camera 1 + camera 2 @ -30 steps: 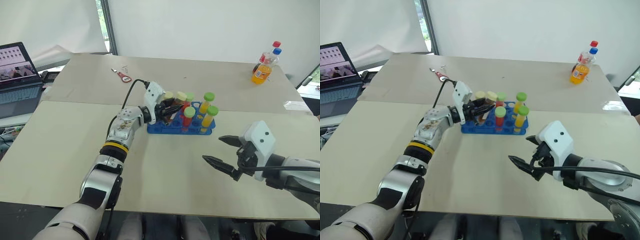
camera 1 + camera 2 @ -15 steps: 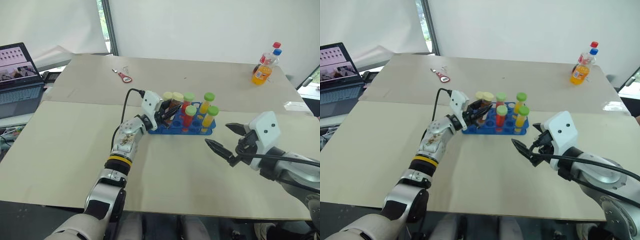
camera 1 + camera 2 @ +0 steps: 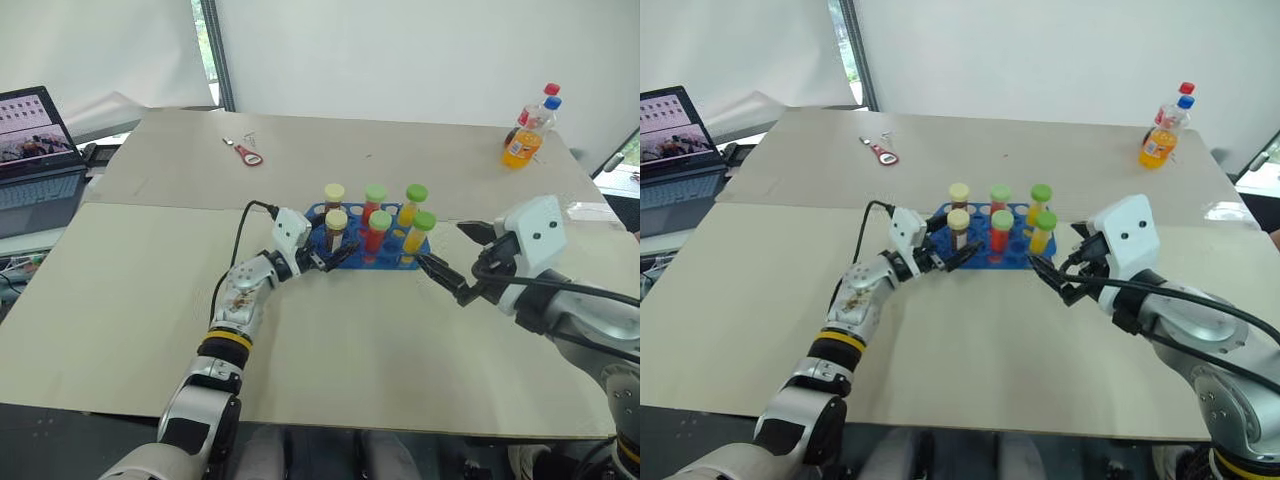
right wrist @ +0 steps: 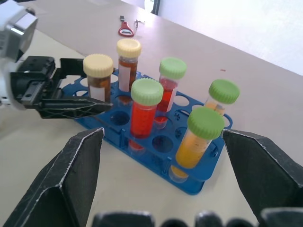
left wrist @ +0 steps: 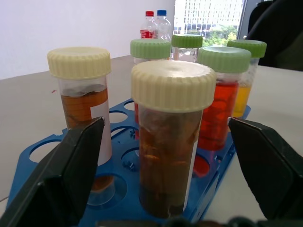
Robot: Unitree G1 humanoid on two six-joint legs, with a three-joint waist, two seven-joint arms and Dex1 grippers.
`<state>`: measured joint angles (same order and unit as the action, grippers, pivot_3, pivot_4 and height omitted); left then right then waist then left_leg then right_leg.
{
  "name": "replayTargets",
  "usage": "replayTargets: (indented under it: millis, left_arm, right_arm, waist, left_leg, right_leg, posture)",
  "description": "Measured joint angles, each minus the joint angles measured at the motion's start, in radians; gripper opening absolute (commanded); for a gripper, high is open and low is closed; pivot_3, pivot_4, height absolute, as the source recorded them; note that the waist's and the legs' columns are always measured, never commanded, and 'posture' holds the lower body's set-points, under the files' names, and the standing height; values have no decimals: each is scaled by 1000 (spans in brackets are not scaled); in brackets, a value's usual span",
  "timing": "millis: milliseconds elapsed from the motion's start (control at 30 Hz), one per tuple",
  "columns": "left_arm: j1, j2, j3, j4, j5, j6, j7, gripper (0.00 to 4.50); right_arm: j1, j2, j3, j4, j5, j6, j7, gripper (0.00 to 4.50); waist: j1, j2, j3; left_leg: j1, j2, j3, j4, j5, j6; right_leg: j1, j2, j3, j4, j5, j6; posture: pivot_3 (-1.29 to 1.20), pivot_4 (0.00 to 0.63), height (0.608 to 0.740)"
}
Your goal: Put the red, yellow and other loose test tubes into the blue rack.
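Blue rack mid-table holds six upright test tubes; left gripper spread open beside the nearest cream-capped tube, right gripper open alongside; soda bottles, small red tool, laptop well apart

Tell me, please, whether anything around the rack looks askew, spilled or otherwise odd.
Nothing stands out. All six test tubes stand upright and capped in the blue rack, with no liquid on the table. The left end effector, open, sits beside the front cream-capped tube.

Six capped test tubes upright in blue rack, seemingly none loose.
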<state>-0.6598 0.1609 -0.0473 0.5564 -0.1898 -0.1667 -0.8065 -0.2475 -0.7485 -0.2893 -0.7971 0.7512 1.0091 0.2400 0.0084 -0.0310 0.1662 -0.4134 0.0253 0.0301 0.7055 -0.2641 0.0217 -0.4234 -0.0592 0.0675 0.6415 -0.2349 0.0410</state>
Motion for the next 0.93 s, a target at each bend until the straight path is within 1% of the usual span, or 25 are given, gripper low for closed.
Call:
replayTargets:
  millis: [133,200,267,400,500,567,667,800,933]
  left_arm:
    - [74,144,-14,-135,0,86,-82,4419]
    - [106,244,-14,-230,-6,153,-133,4419]
    - [132,364,8,-308,-16,206,-178,4478]
    - [152,608,98,-394,-38,303,-253,4478]
    - [196,747,115,-425,-14,348,-286,4478]
    - [227,790,116,-436,-6,373,-302,4478]
    - [249,796,116,-437,-6,385,-309,4478]
    - [255,797,133,-466,-10,403,-295,4478]
    - [286,797,150,-514,-19,437,-288,4478]
  right_arm:
    - [5,-35,-14,38,2,-17,74,4424]
    - [33,-103,-28,69,-8,-57,161,4424]
    - [51,-173,-57,114,-30,-113,261,4462]
    - [82,-274,-127,229,-72,-225,451,4462]
    - [124,-332,-132,307,-116,-300,572,4462]
    - [143,-353,-131,352,-143,-340,636,4462]
    - [144,-369,-127,402,-185,-400,691,4462]
    - [138,-369,-106,446,-220,-441,718,4462]
    - [96,-368,-78,475,-232,-450,720,4462]
  waist:
    - [-9,0,0]
    - [-11,0,0]
    - [-14,0,0]
    - [-17,0,0]
    - [-16,1,0]
    - [-15,1,0]
    - [-13,0,1]
    - [-14,0,1]
    - [-20,0,1]
  left_leg:
    - [0,1,0,-1,0,0]
    - [0,1,0,-1,0,0]
    - [0,2,0,-1,0,0]
    - [3,4,1,-2,0,0]
    - [4,4,3,-3,0,0]
    - [4,4,5,-3,0,0]
    - [4,5,9,-3,0,0]
    - [4,5,11,-3,0,0]
    - [4,5,12,-3,0,0]
  right_leg:
    - [-1,0,0,0,0,0]
    - [-1,0,0,0,0,0]
    - [-1,0,0,0,0,0]
    - [1,0,0,-1,0,0]
    - [1,0,0,-1,0,0]
    - [1,0,0,-1,-1,0]
    - [1,0,0,-1,-1,-1]
    - [0,0,0,-1,-1,-1]
    - [-1,1,1,0,-1,-1]
  posture:
    - [0,150,733]
    - [0,150,733]
    - [0,150,733]
    - [0,150,733]
    - [0,150,733]
    - [0,150,733]
    - [0,150,733]
    - [0,150,733]
    - [0,150,733]
